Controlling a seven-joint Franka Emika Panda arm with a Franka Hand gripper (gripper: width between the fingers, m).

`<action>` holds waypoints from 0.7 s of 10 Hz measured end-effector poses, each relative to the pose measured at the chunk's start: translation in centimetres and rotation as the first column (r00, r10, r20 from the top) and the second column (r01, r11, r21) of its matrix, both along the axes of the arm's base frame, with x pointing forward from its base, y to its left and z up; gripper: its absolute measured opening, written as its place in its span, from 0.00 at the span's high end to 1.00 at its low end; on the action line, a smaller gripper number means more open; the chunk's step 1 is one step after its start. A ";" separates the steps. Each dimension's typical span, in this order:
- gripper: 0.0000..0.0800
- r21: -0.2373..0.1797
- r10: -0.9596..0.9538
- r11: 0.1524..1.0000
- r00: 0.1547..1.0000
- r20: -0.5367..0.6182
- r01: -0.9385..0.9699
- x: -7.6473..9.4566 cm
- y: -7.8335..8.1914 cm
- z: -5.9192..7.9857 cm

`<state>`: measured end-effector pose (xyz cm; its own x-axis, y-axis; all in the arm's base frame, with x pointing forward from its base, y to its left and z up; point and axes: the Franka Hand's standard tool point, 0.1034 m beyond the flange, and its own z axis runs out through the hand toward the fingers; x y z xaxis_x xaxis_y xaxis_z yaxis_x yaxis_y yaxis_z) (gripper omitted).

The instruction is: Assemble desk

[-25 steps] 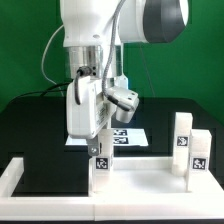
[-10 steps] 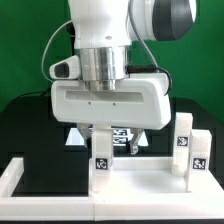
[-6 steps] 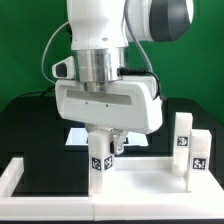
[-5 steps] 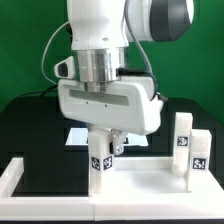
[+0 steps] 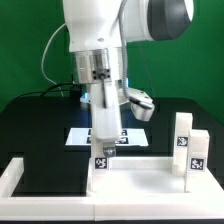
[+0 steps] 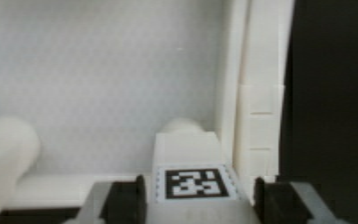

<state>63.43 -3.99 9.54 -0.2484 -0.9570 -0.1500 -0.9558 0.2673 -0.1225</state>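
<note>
Fingers (image 6: 197, 190) around one leg (image 6: 197, 160)

White arm (image 5: 100, 30), grey joint, black cables

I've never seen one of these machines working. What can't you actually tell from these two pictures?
- Exterior view: the pincer tips are hidden behind the arm's own body, so its grip on the tagged leg is unclear.
- Exterior view: the marker board is partly covered by the arm.
- Wrist view: the leg is blurred and cut off by the picture's edge.
- Wrist view: the rounded white shape is too blurred to identify.
</note>
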 end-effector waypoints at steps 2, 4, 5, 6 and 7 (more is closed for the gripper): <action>0.64 0.019 -0.119 0.993 0.993 -0.004 0.119 0.1 0.1 0.0; 0.55 0.006 -0.052 0.999 0.999 0.005 0.052 0.1 0.1 -0.1; 0.55 -0.034 0.134 0.991 0.991 0.027 -0.133 0.2 0.1 -0.1; 0.30 -0.067 0.316 0.947 0.948 0.033 -0.314 0.2 0.1 0.0; 0.22 -0.089 0.497 0.865 0.868 0.021 -0.493 0.0 0.5 0.0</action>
